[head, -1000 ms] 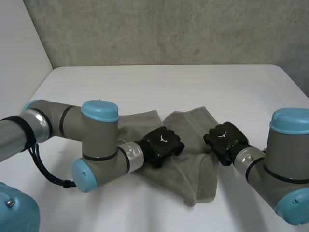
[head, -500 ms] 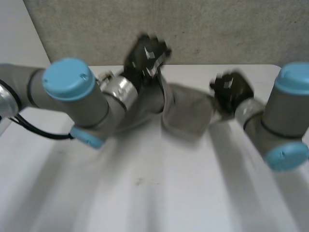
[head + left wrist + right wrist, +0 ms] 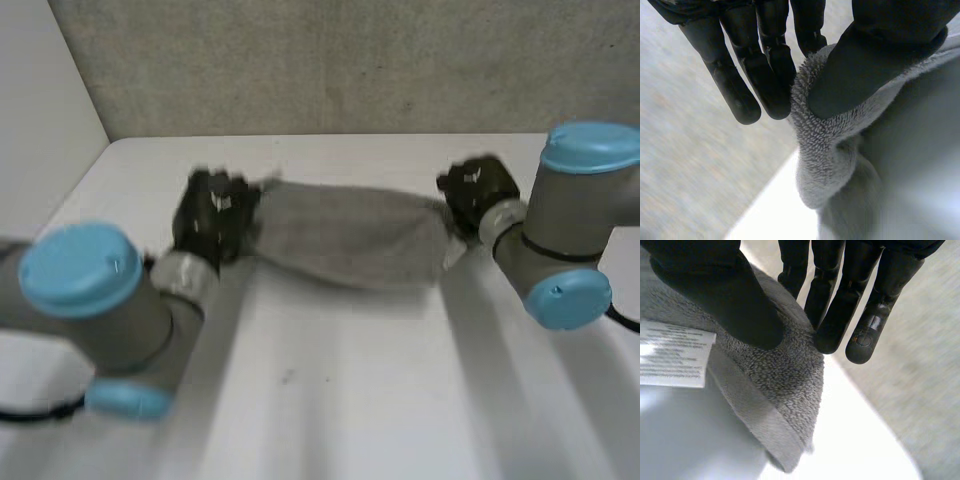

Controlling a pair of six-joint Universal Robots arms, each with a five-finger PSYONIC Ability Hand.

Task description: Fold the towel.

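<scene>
Nearest my camera, the bare white desk (image 3: 330,400) runs between the two arms. The left arm (image 3: 95,300) rises at the left and the right arm (image 3: 565,235) at the right, both grey with light-blue caps. Farther back, each arm ends in a black robot hand, and the grey towel (image 3: 345,235) is stretched sideways between them, sagging a little in the middle. I cannot tell whether its lower edge touches the desk.

The left robot hand (image 3: 215,215) is grasping the towel's left end. From its wrist camera I see the thumb pressed on the looped terry edge, with the fingers (image 3: 772,65) close behind it. The right robot hand (image 3: 478,190) is grasping the towel's right end. Its wrist camera shows the thumb on top of the cloth and the fingers (image 3: 840,305) on the other side. A white printed label (image 3: 672,360) is sewn on the towel just beside that thumb.

Beyond the desk's far edge stands a rough grey wall (image 3: 350,60).
</scene>
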